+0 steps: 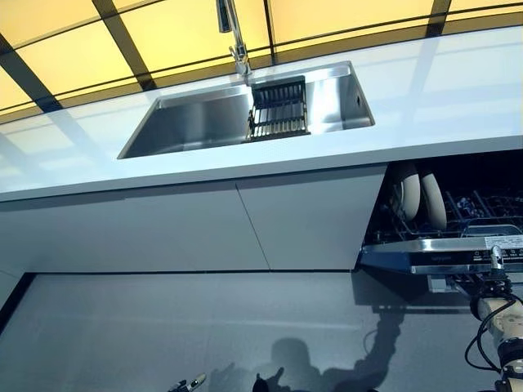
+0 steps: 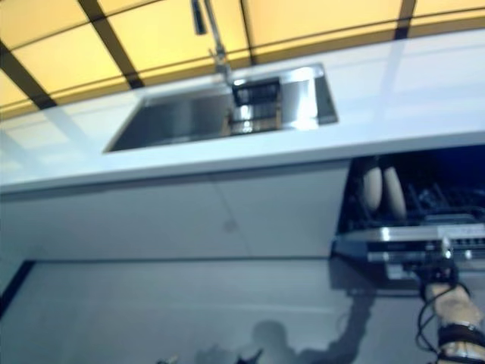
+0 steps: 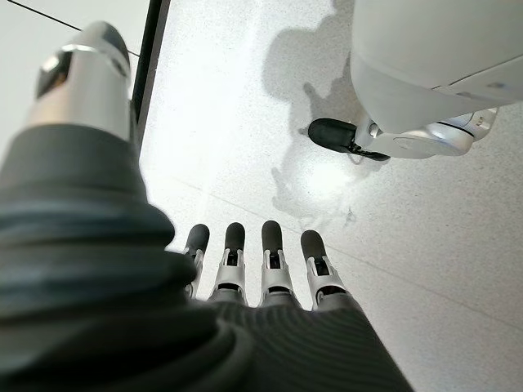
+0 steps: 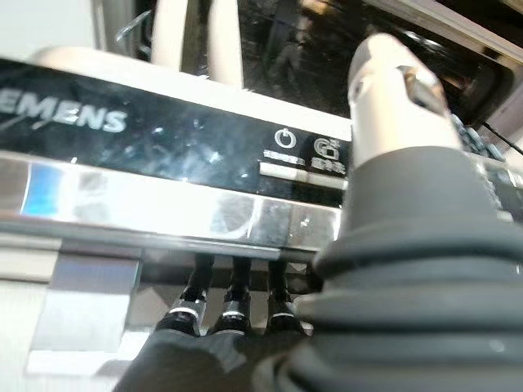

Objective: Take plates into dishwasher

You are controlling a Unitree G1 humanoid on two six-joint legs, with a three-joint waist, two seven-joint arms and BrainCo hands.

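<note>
Two plates (image 1: pixel 418 198) are standing upright in the dishwasher rack. The right hand (image 4: pixel 237 314) is tucking its fingers under the door (image 4: pixel 163 212) edge; grip unclear. Lift evenly. The left hand (image 3: pixel 253 269) is hanging straight-fingered, empty.

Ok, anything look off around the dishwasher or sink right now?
Nothing stands out. Two plates stand upright in the dishwasher rack, the sink holds only a drain rack, the right hand is at the door's underside, and the left hand hangs empty.
</note>
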